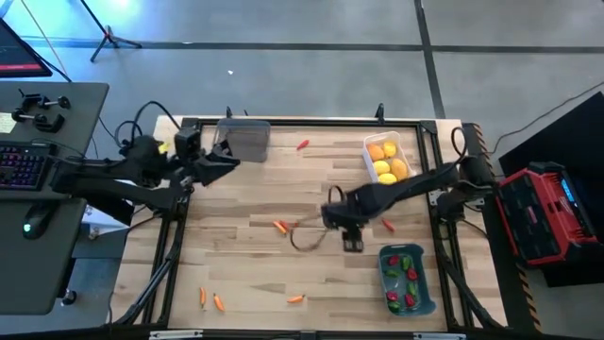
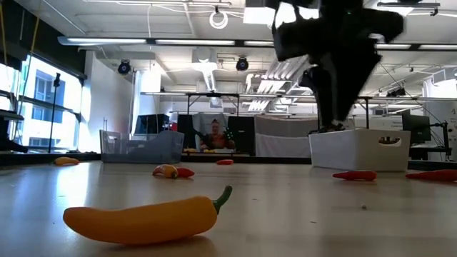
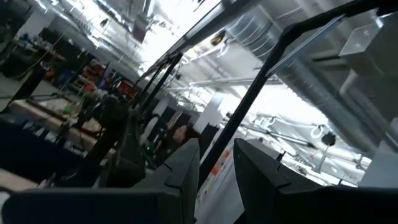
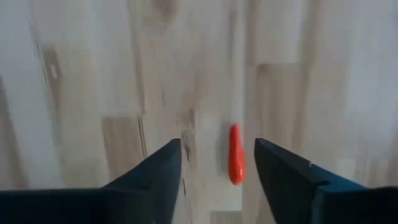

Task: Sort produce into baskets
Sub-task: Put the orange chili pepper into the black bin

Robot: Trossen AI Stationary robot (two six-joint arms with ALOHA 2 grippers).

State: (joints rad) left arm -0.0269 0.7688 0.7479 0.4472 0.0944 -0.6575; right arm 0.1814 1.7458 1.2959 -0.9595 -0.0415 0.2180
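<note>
A small red pepper (image 4: pixel 235 154) lay on the wooden table (image 1: pixel 245 255), showing between the spread fingers of the right gripper (image 4: pixel 217 163), which hung above it untouching. From overhead that arm hid the pepper. At two o'clock sat the white basket (image 1: pixel 406 149) of yellow-orange fruits (image 1: pixel 386 161); at five o'clock the blue-grey basket (image 1: pixel 425 283) of peppers. At eleven o'clock waited the left gripper (image 1: pixel 225 157), by the smoky grey basket (image 1: pixel 245 140); its fingers stood slightly apart, holding nothing.

Pale striped wood table (image 1: pixel 245 255); white basket (image 1: pixel 408 151) of yellow-orange fruits (image 1: pixel 385 161); blue-grey basket (image 1: pixel 427 283); orange pepper (image 4: pixel 235 154).
</note>
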